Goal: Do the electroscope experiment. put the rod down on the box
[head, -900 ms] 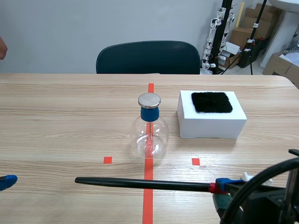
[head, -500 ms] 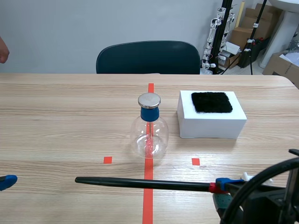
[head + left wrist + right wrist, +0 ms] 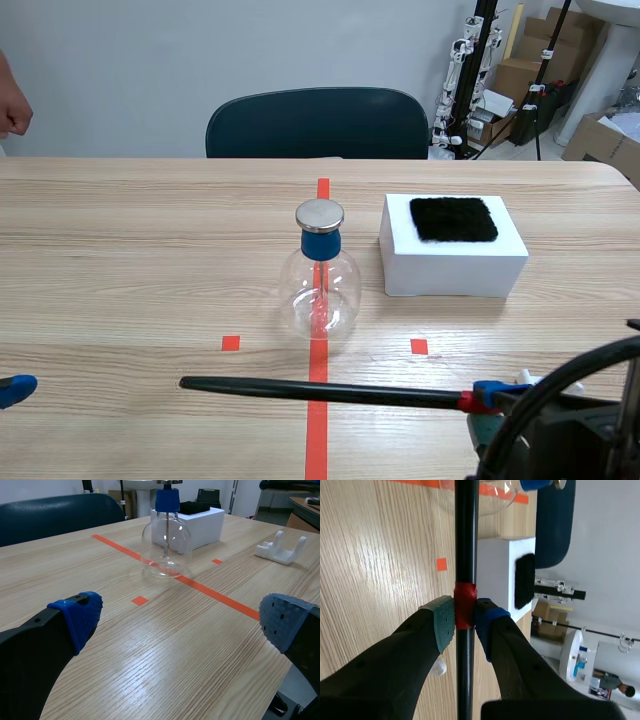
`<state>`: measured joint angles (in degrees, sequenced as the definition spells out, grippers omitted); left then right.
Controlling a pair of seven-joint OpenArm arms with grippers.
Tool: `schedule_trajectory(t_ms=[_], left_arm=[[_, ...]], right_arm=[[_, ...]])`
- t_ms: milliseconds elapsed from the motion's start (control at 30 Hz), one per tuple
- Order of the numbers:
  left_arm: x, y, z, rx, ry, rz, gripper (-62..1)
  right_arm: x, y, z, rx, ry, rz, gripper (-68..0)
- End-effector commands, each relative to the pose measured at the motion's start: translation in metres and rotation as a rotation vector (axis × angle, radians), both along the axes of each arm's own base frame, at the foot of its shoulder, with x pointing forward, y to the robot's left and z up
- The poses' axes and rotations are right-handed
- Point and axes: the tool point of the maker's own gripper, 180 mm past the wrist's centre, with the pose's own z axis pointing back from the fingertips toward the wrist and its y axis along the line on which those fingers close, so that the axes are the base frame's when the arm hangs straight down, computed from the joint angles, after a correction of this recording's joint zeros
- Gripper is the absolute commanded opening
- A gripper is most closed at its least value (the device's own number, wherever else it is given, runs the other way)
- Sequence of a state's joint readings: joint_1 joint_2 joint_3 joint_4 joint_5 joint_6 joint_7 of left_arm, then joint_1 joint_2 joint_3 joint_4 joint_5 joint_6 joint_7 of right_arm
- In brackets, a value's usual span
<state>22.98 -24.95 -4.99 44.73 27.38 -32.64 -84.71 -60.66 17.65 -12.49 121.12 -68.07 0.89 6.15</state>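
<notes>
Gripping the rod (image 3: 320, 391) at its red band, the right gripper (image 3: 465, 612) sits at the near right edge, its pads clamped on the shaft. The rod runs level and low across the red tape line, its tip pointing left, nearer than the flask (image 3: 320, 290) and well apart from the box (image 3: 455, 265). The left gripper (image 3: 182, 617) hangs low over the table (image 3: 120, 260) at the near left, fingers spread wide with nothing between them. Farther back, the flask stands upright on the line, the white box just right of it with a black cloth (image 3: 453, 218) on top. Beyond the table stands a chair (image 3: 317, 122).
</notes>
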Motion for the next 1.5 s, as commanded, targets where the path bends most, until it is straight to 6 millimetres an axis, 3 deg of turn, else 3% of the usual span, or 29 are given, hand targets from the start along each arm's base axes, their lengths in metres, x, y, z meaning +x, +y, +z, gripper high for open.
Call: schedule_trajectory(t_ms=[0,233,567,900,1033,1267,1467], left_arm=[[0.004,0.002,0.009,-0.017,-0.036,0.004,1.4],[0.004,0.002,0.009,-0.017,-0.036,0.004,1.4],[0.004,0.002,0.009,-0.017,-0.036,0.004,1.4],[0.004,0.002,0.009,-0.017,-0.036,0.004,1.4],[0.004,0.002,0.009,-0.017,-0.036,0.004,1.4],[0.004,0.002,0.009,-0.018,-0.036,0.004,1.4],[0.004,0.002,0.009,-0.018,-0.036,0.004,1.4]], right_arm=[[0.01,-0.004,0.01,-0.012,-0.047,-0.012,-65.1],[0.016,-0.025,-0.011,-0.116,0.078,-0.01,-65.1],[0.05,-0.039,-0.018,-0.17,0.224,0.011,-65.1],[0.083,-0.035,0.003,-0.1,0.275,0.066,-65.1],[0.095,-0.042,0.001,-0.063,0.298,0.023,-65.1],[0.094,-0.054,-0.022,-0.101,0.363,0.0,-65.1],[0.09,-0.05,-0.026,-0.143,0.38,0.058,-65.1]])
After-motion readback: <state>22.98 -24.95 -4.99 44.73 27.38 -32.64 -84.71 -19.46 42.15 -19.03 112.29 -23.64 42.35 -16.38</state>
